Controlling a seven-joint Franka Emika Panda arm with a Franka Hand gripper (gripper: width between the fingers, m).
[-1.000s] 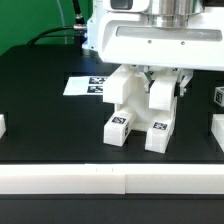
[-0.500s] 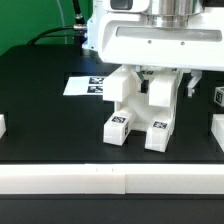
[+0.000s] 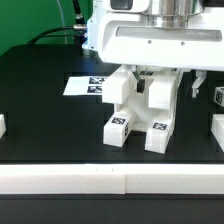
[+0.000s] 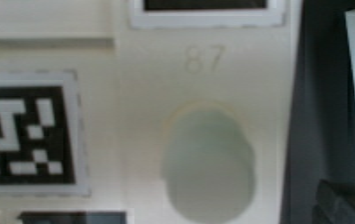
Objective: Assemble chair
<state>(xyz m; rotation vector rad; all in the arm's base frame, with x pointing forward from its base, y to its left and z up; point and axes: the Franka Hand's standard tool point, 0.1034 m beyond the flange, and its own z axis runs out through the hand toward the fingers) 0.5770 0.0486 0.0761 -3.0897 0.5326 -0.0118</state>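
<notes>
The partly built white chair (image 3: 135, 105) stands mid-table under the robot's big white hand. Two thick square legs point toward the camera, with tags on their ends: one leg (image 3: 118, 125) on the exterior view's left and one leg (image 3: 160, 115) on its right. My gripper (image 3: 165, 85) straddles the top of the right leg, a finger on each side, and is wide open. The wrist view is filled by a white chair part (image 4: 192, 110) with a tag (image 4: 17, 135) and an oval recess (image 4: 213, 160). Dark fingertips show at the bottom edge there.
The marker board (image 3: 85, 86) lies behind the chair on the black table. Loose white parts sit at the exterior view's left edge (image 3: 2, 126) and right edge (image 3: 217, 97), (image 3: 217, 130). A white rail (image 3: 110, 180) runs along the front.
The finger on the exterior view's right has shifted slightly outward. The chair has not moved.
</notes>
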